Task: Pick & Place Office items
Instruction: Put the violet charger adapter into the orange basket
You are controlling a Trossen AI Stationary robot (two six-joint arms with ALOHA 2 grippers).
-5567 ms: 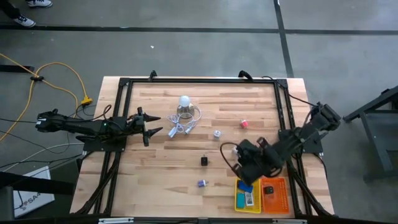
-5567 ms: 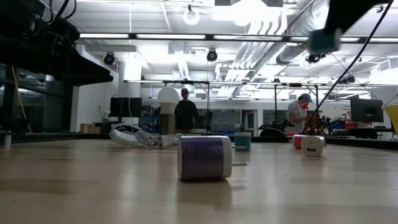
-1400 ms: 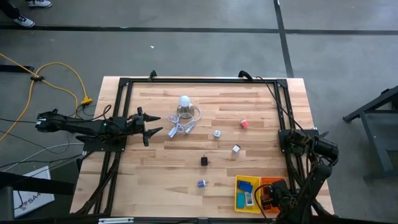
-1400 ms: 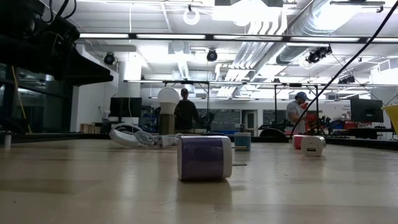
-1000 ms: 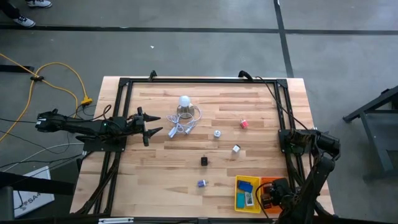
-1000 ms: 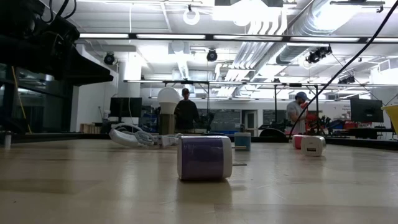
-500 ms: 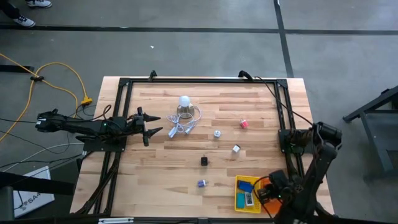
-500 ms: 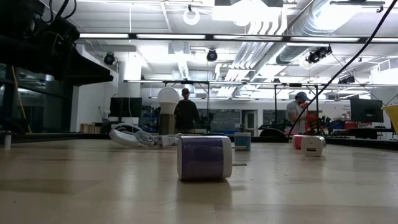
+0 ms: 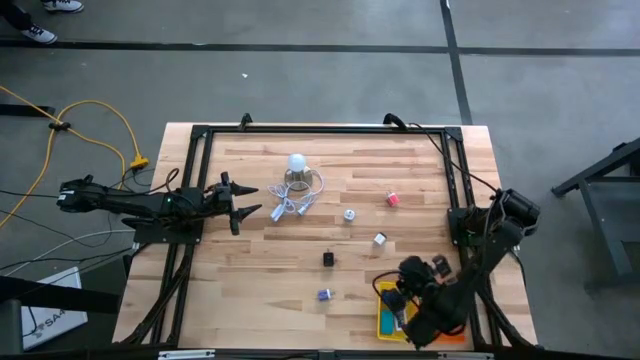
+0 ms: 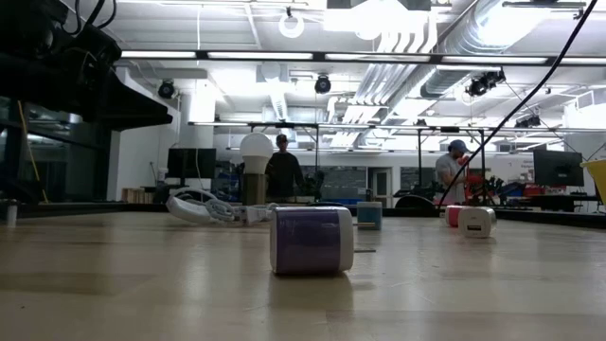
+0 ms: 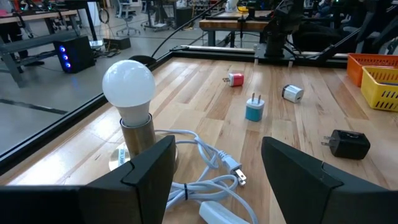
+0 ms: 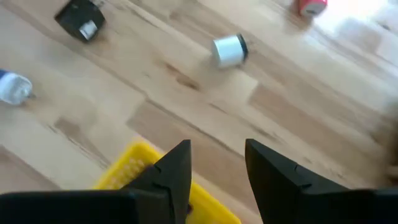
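Several small office items lie flat on the wooden table: a pink cube (image 9: 393,199), a teal-white plug piece (image 9: 349,214), a white cube (image 9: 380,239), a black block (image 9: 328,259) and a blue-white piece (image 9: 325,295). My right gripper (image 9: 398,286) hovers open over the far left corner of the yellow tray (image 9: 384,320). Its wrist view shows the open fingers (image 12: 217,165) above that tray corner (image 12: 127,171), with the white cube (image 12: 230,50) and black block (image 12: 81,18) beyond. My left gripper (image 9: 245,205) waits open at the table's left edge.
A white bulb on a metal base (image 9: 296,163) stands far left of centre, its looped white cord (image 9: 290,207) lying right before the left gripper (image 11: 214,168). The right arm covers most of the orange tray (image 9: 460,335). People show in the room behind (image 10: 280,170).
The right arm has swung out of the near right corner toward the table's left, carrying its gripper across the orange tray to the yellow tray's far left corner. The items on the table have stayed where they were.
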